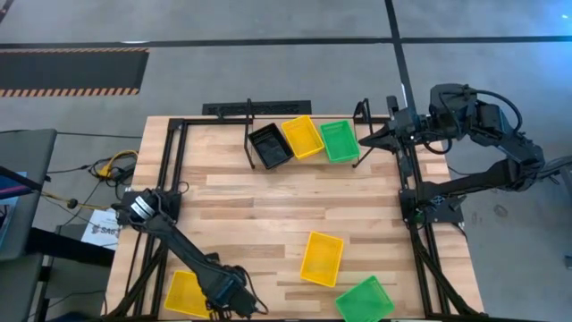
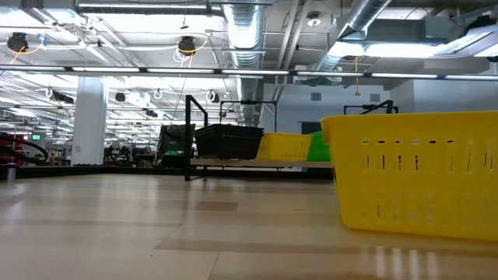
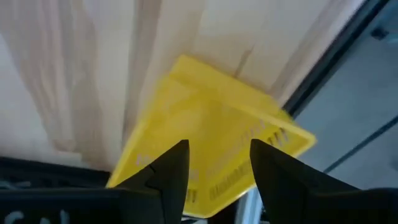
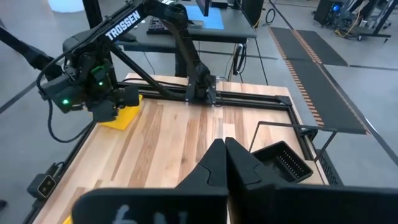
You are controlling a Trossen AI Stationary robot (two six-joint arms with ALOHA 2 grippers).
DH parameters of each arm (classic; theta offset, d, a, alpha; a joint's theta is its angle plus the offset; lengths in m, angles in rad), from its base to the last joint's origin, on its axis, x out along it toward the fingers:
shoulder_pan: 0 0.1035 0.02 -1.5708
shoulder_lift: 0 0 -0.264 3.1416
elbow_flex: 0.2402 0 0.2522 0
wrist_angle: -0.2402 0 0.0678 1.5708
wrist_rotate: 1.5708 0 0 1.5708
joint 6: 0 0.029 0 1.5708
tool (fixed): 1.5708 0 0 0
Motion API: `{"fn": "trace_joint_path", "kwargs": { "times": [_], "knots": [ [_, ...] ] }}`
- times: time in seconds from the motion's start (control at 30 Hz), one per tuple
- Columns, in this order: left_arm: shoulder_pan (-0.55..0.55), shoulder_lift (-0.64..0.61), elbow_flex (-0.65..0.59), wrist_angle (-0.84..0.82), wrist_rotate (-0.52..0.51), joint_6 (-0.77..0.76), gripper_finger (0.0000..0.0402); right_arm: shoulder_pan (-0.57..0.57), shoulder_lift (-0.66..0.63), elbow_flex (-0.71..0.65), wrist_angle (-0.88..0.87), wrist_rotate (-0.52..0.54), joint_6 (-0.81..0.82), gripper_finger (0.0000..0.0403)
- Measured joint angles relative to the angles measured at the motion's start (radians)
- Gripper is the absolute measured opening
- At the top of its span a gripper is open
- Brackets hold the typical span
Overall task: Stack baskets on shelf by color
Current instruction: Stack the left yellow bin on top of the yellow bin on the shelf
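Observation:
The shelf point(image 1: 268, 109) stands at the table's far edge and bears a black basket point(image 1: 270, 146), a yellow basket point(image 1: 302, 136) and a green basket point(image 1: 340, 140) side by side; the low view shows the row on the shelf point(image 2: 233, 144). One yellow basket point(image 1: 185, 293) sits at the near left corner. My left gripper point(image 1: 211, 300) hangs open just above it, and the fingers point(image 3: 171, 171) stand over its inside point(image 3: 211, 124) without touching. My right gripper point(image 1: 366, 140) is shut, in the air by the shelf's right end.
Another yellow basket point(image 1: 322, 258) and a green basket point(image 1: 365, 300) lie on the near right part of the table; the yellow one fills the right of the low view point(image 2: 420, 175). Bare wood point(image 1: 268, 206) spans the middle. Black frame rails point(image 1: 174, 170) run along both sides.

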Motion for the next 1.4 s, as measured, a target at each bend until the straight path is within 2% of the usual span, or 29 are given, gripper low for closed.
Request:
{"fn": "trace_joint_path", "kwargs": {
  "times": [0.2,0.37,0.63,0.93,1.17,1.27,1.4],
  "knots": [
    [-0.021,0.000,0.000,-0.067,-0.037,-0.033,0.0159,0.000,0.008,0.000,0.001,0.000,-0.001,0.0002],
    [-0.019,0.000,0.000,-0.153,-0.134,0.032,0.0159,0.003,0.015,0.000,0.003,0.000,0.018,0.0005],
    [-0.020,0.001,-0.014,-0.137,-0.224,0.033,0.0159,0.067,0.021,0.000,0.022,0.000,0.046,0.0003],
    [-0.020,0.002,-0.139,-0.020,-0.210,0.011,0.0159,0.143,0.021,0.000,0.110,0.002,0.059,0.0003],
    [-0.017,0.002,-0.207,0.014,-0.226,0.027,0.0159,0.164,0.021,0.000,0.113,0.004,0.085,0.0003],
    [-0.017,0.002,-0.256,0.088,-0.199,0.027,0.0159,0.164,0.021,0.000,0.114,0.013,0.094,0.0003],
    [-0.012,-0.001,-0.300,0.154,-0.147,0.001,0.0133,0.164,0.021,0.000,0.115,0.030,0.095,0.0006]
  ]
}}
